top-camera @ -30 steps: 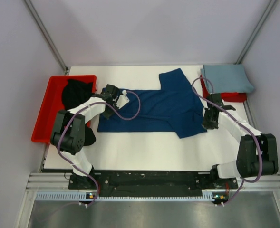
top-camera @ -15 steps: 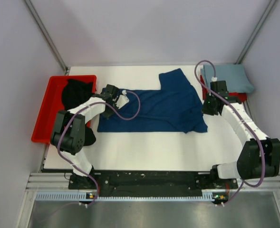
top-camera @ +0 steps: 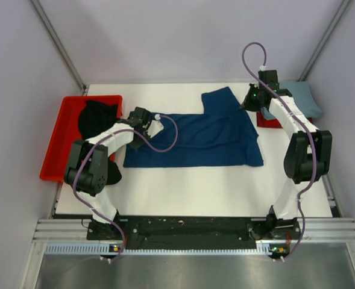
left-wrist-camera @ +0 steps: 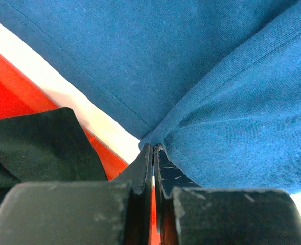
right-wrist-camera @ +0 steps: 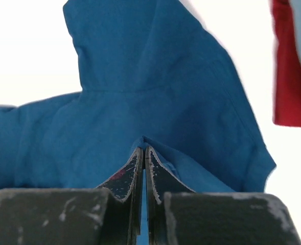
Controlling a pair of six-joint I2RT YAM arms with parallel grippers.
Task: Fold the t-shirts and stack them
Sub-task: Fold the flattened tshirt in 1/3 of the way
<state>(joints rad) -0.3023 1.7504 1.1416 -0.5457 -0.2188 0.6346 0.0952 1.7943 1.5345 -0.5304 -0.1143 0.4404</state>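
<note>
The navy t-shirt point(top-camera: 207, 138) lies flat on the white worktop point(top-camera: 183, 186), its long axis running from 9 to 3 o'clock in the overhead view, with one sleeve jutting toward 12 o'clock. The left pincer point(left-wrist-camera: 153, 148) sits at the shirt's 9 o'clock end, jaws pressed together on a gathered pinch of the hem. The right pincer point(right-wrist-camera: 144, 149) is clamped just as narrowly on a small peak of blue cloth at the 2 o'clock corner, and from it the rest of the garment stretches away toward 9 o'clock. That heading probably governs the next move: the right arm holds the free end, so it is the one placed to carry cloth across the long axis, while the left arm anchors the far end. At 9 o'clock a red tray point(top-camera: 53, 150) holds the crumpled black t-shirt point(top-camera: 99, 117). At 2 o'clock the pale grey-blue t-shirt point(top-camera: 304, 102) rests folded on a red piece point(top-camera: 267, 120), possibly a second tray, though too little of it shows to be sure.
</note>
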